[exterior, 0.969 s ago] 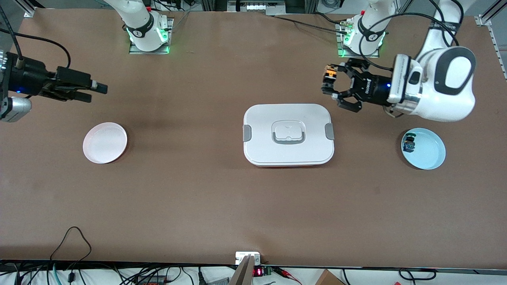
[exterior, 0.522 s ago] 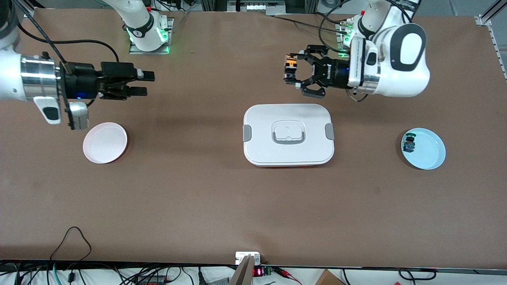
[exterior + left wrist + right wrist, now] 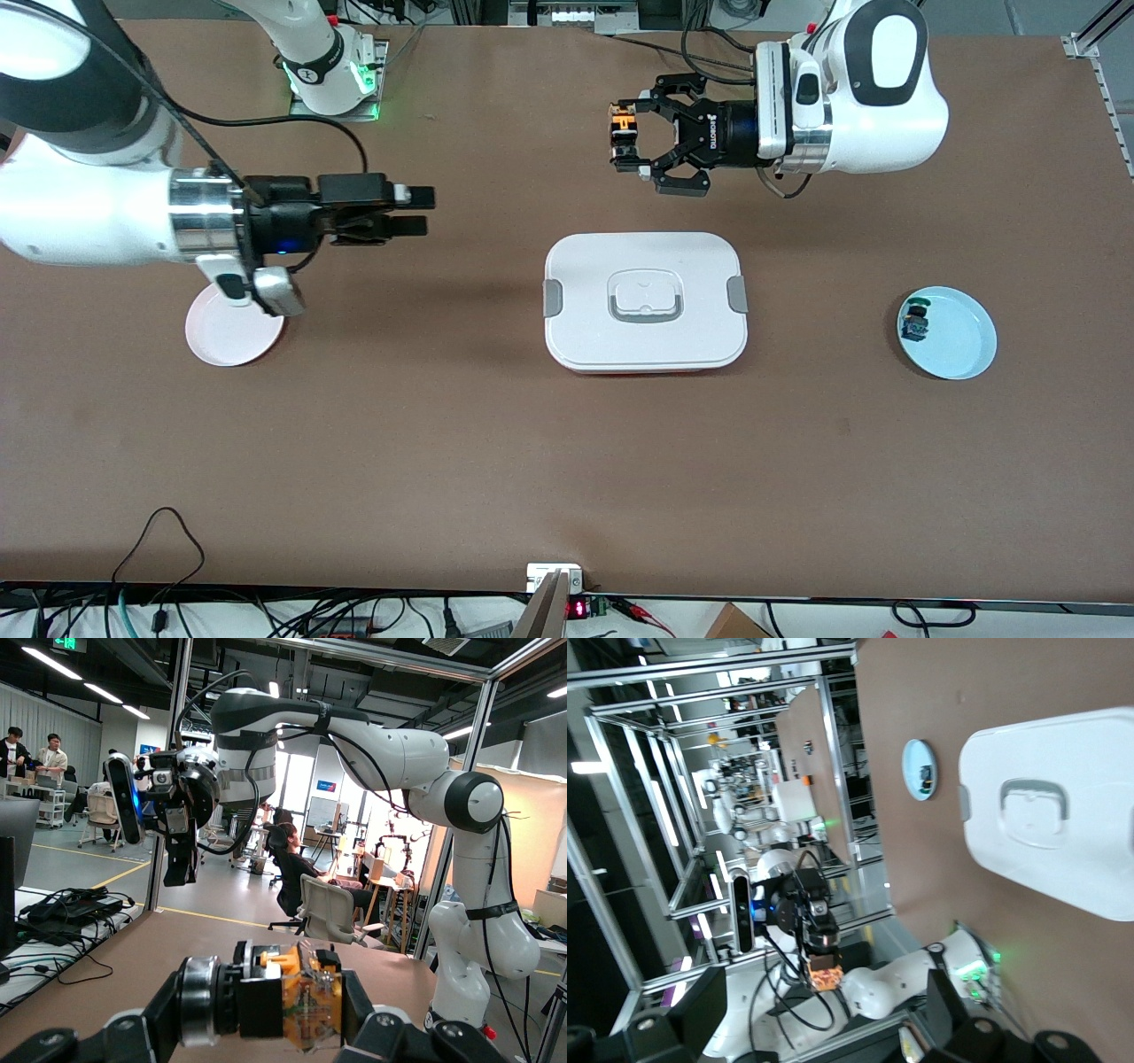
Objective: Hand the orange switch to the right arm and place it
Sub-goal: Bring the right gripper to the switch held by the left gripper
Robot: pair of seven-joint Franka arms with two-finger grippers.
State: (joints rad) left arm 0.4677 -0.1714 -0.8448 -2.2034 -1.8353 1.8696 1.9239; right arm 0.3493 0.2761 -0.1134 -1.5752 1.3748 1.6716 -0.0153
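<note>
Front view shows my left gripper (image 3: 625, 142) pinching the orange switch (image 3: 623, 125) up in the air over bare table near the white box (image 3: 645, 301), held sideways so my right gripper (image 3: 416, 211), fingers spread, can grab it for the pink plate (image 3: 232, 332).

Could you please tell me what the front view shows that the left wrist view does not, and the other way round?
Of the two, only the front view shows the tabletop layout: the white lidded container, the pink plate partly under the right arm, and the blue plate holding a green-capped switch.

Only the left wrist view shows the orange switch's tan-orange rear close up between the fingers, with the lab and seated people in the background.

Both show the left gripper shut on the orange switch in the air, and the right gripper open, facing it across a gap.
</note>
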